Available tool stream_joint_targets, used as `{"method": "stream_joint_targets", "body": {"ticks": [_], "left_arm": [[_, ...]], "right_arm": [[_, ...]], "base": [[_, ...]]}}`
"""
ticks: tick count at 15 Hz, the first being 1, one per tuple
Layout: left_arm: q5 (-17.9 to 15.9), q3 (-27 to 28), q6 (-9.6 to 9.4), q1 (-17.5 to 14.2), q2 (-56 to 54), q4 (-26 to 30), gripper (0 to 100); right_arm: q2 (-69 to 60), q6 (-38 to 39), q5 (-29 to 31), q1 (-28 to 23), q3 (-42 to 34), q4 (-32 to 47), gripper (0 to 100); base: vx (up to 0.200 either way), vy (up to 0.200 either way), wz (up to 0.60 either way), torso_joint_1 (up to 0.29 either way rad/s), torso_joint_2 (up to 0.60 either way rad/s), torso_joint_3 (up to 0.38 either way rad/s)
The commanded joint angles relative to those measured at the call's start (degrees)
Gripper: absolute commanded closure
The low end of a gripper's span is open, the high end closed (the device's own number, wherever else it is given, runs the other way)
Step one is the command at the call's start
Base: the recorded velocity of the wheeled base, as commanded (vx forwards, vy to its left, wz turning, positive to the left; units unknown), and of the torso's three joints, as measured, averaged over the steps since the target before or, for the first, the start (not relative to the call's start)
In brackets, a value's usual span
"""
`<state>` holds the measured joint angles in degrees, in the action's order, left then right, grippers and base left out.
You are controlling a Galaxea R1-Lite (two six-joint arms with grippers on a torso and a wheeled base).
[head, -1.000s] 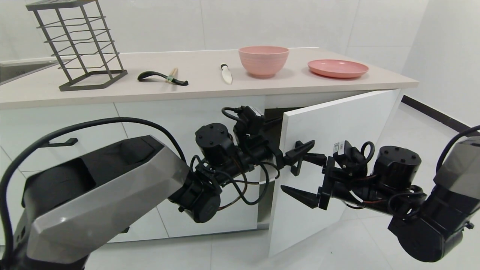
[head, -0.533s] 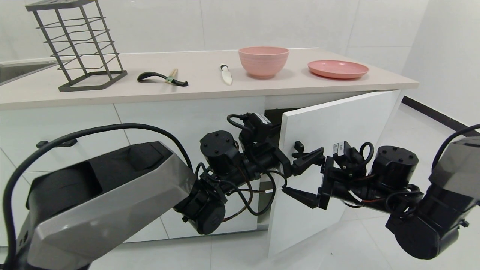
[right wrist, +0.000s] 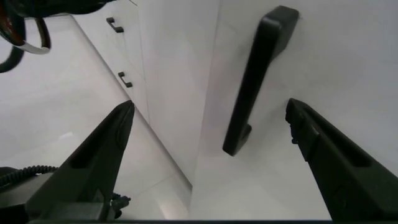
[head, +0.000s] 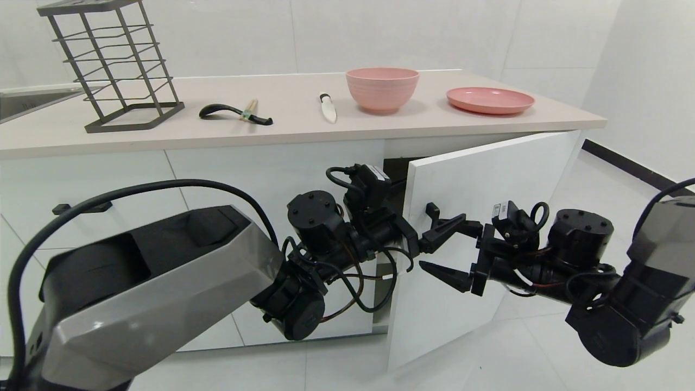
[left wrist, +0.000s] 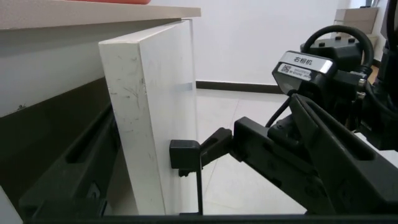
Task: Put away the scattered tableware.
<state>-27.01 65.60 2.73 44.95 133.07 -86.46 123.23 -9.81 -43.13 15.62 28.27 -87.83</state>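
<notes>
A pink bowl [head: 381,87], a pink plate [head: 490,100], a white knife [head: 327,107], a black spoon [head: 217,110] and chopsticks [head: 250,108] lie on the countertop. Below it, the white cabinet door [head: 488,174] stands partly open. My left gripper [head: 414,243] is open at the door's free edge [left wrist: 149,112], one finger on each side of it. My right gripper [head: 423,253] is open in front of the door. The black door handle [right wrist: 258,81] lies between its fingers [right wrist: 93,162], which do not touch it.
A dark wire dish rack [head: 117,65] stands at the counter's front left beside a sink [head: 27,100]. Closed drawers with black handles [head: 81,207] are to the left of the door. White floor lies on the right.
The left wrist shifted slightly right toward the door edge. The right gripper drew back a little to the right. The door kept its angle.
</notes>
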Motion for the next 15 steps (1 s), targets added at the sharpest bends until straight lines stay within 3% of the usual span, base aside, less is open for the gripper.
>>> {"method": "stream_joint_targets", "body": {"ticks": [1, 7, 9, 10, 15], "left_arm": [[-0.23, 0.06, -0.01, 0.14, -0.18, -0.12, 0], [1.7, 0.06, -0.62, 0.23, -0.27, -0.56, 0], [2.49, 0.06, -5.02, 0.23, -0.27, -0.56, 0], [2.49, 0.06, -6.16, 0.23, -0.18, -0.47, 0], [3.02, 0.23, -6.51, 0.23, -0.09, -0.03, 0]], "right_arm": [[-0.01, -0.03, 0.42, -0.67, -0.41, -0.23, 0], [-6.08, -0.73, 0.24, -1.11, -6.47, -0.32, 0], [-12.93, -0.91, 0.24, -1.03, -9.55, -0.23, 0], [-15.92, -0.91, 0.24, -1.2, -11.39, -0.23, 0], [-33.41, -1.17, 0.24, -1.03, -25.98, -0.23, 0]], "base": [[0.0, 0.0, 0.0, 0.0, 0.0, 0.0], [0.0, 0.0, 0.0, 0.0, 0.0, 0.0], [0.0, 0.0, 0.0, 0.0, 0.0, 0.0], [0.0, 0.0, 0.0, 0.0, 0.0, 0.0], [0.0, 0.0, 0.0, 0.0, 0.0, 0.0]]}}
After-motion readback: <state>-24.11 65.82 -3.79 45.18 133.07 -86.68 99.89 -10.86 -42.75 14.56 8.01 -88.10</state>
